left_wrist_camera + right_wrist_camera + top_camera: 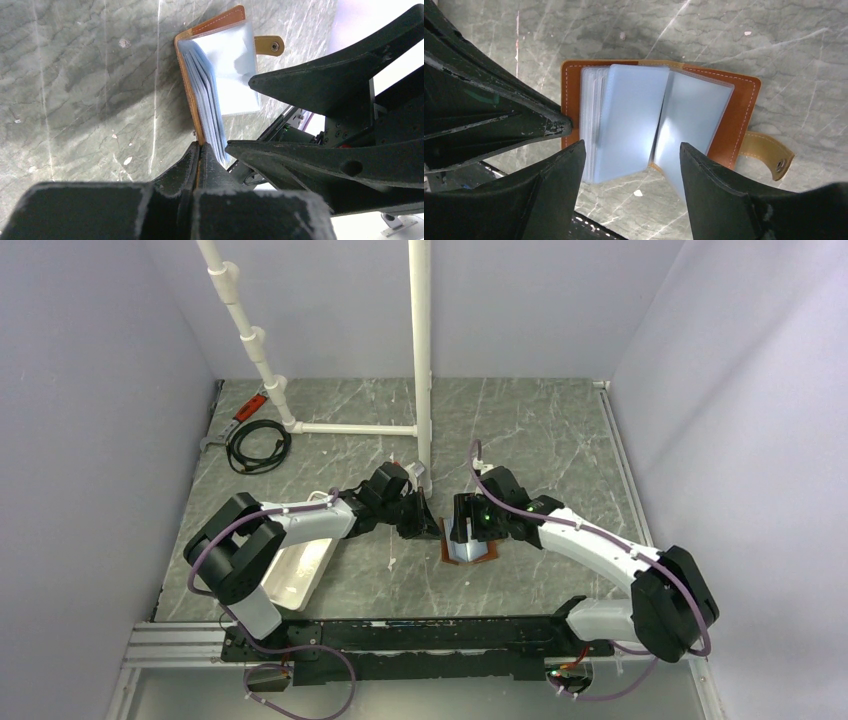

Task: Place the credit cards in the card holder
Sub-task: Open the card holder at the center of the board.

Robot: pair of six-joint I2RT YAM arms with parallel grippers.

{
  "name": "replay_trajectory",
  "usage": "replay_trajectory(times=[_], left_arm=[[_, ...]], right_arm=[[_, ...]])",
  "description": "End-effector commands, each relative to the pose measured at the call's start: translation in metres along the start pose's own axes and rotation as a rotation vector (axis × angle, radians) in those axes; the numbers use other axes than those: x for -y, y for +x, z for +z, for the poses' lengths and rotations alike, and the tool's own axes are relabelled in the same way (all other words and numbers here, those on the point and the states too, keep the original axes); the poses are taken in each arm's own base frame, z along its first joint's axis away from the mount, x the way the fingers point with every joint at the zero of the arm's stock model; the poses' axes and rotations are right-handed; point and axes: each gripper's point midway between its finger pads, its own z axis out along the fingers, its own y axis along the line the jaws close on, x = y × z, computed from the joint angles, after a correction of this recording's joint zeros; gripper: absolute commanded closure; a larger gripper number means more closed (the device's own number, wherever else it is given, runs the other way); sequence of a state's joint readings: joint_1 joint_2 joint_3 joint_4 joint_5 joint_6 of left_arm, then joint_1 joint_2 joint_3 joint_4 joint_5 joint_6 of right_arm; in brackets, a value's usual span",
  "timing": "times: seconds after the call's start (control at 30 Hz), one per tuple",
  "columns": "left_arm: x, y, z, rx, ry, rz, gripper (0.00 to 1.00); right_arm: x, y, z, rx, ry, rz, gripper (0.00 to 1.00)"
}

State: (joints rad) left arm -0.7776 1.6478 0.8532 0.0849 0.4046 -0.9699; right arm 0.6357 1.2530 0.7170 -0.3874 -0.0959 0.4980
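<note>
Progress is hard to score from what we see: the holder [744, 100] lies open on the counter [774, 45], cover down and snap tab [769, 152] thrown out to one side. Its pale blue leaves [624, 120] fan up from the spine, and we cannot tell whether any of them is a card already seated or only a bare sleeve. We judge the opening and steadying of the holder done and the loading itself unproven. No card shows plainly in either set of fingers, and whether one waits in the white tray [300, 575] by the left arm is too small to tell. Our left fingers [199, 156] are pressed together on the edge of the brown cover, on the side opposite the tab, pinning it. Our right fingers [468, 536] stand wide apart just over the holder. One tip is beside the stack of leaves near the left fingers and the other is over the leaf nearer the tab, so the raised front leaf sits in the gap between them. They straddle it, and we see no squeeze on it. What is left, in our reading, is to get each card into a sleeve and let go.
</note>
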Motion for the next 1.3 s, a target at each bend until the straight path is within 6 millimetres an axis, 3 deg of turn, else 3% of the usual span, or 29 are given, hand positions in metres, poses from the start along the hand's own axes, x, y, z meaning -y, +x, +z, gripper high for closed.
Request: replay_trajectory(times=[0.0, 0.27, 0.53, 0.73, 0.87, 1.0, 1.07, 1.17, 1.27], left_arm=[[0.021, -0.006, -0.001, 0.002, 0.068, 0.037, 1.0], [0.021, -0.006, -0.001, 0.001, 0.068, 0.038, 1.0], [0.02, -0.005, -0.002, -0.003, 0.055, 0.034, 1.0], [0.013, -0.005, -0.001, -0.004, 0.017, 0.037, 1.0], [0.005, -0.004, 0.0, -0.006, -0.011, 0.036, 1.0], [0.002, -0.003, 0.001, -0.011, -0.024, 0.034, 1.0], [0.001, -0.003, 0.001, -0.012, -0.028, 0.034, 1.0], [-0.004, -0.002, 0.002, -0.021, -0.054, 0.035, 1.0], [-0.01, -0.002, 0.002, -0.032, -0.084, 0.04, 1.0]], right_arm=[[0.001, -0.007, 0.001, 0.029, 0.014, -0.02, 0.3], [0.002, -0.001, 0.01, 0.005, 0.009, -0.021, 0.33], [0.022, 0.006, 0.016, -0.014, 0.11, 0.007, 0.39], [0.045, 0.012, 0.012, -0.011, 0.242, 0.048, 0.53], [0.071, 0.019, 0.005, -0.022, 0.394, 0.094, 0.49], [0.082, 0.017, -0.009, 0.005, 0.485, 0.139, 0.47], [0.076, 0.001, -0.022, 0.074, 0.479, 0.137, 0.47], [0.038, -0.017, -0.029, 0.147, 0.253, 0.063, 0.46], [0.006, -0.02, -0.026, 0.138, 0.069, 0.029, 0.5]])
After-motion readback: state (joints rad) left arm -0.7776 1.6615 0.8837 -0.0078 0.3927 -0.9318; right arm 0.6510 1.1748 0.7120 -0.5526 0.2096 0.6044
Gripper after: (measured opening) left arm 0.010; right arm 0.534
